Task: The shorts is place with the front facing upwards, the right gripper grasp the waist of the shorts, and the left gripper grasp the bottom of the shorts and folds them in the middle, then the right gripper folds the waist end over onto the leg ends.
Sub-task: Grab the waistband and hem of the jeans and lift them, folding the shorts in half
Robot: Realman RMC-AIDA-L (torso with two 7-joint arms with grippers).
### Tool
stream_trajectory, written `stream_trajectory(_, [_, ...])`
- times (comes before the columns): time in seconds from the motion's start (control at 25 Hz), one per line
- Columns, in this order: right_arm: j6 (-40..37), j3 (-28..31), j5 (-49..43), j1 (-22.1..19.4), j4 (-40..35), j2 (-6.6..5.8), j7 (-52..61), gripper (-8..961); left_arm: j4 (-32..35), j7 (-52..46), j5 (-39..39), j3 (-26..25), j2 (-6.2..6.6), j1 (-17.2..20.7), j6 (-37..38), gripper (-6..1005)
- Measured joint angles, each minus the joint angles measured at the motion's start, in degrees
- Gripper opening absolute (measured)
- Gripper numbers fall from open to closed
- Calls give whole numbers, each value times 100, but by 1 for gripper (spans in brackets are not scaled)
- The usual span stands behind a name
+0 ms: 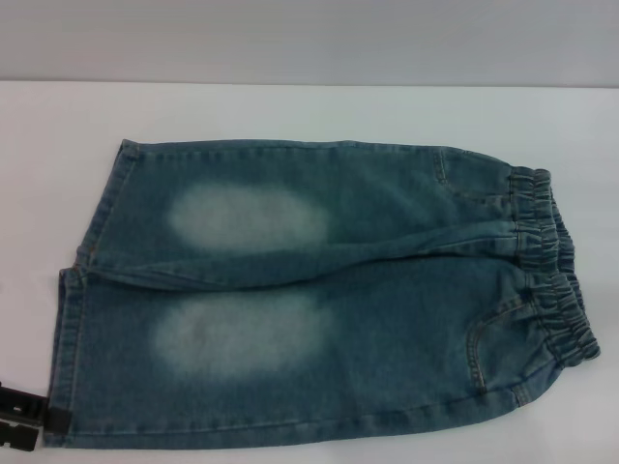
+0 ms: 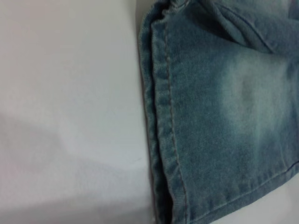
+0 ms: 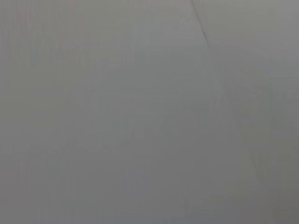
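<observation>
Shorts: the shorts point(image 1: 319, 290) are seen spread flat, front up, on the white table point(image 1: 290, 111), legs lying side by side across the head view.
Waist: the waist point(image 1: 556, 266) is turned to the robot's right, its gathers bunched at the edge of the cloth.
Leg hems: the bottom of the shorts point(image 1: 73, 319) is laid to the robot's left; the stitched hem point(image 2: 163, 116) is shown close up in the left wrist view.
Left claw: the left claw point(image 1: 24, 418) is glimpsed only as a dark part at the lower left edge of the head view, just beside the near leg's hem; whether it is open or closed cannot be told.
Right claw: not shown in any view; only a plain grey surface is caught by the right wrist camera.
Step in hand: judged to be the approach, with nothing yet gripped or folded.
Doing it well: the hem is best taken at the near corner, both layers pinched together, and the waistband matched on the same long edge, so the fold falls straight along the middle.
</observation>
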Motion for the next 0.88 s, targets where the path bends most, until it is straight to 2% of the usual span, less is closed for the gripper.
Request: stream_trajectory(0.88, [-24, 0, 21, -3, 0, 0, 23, 728, 0, -45, 132, 9, -94, -49, -86, 732])
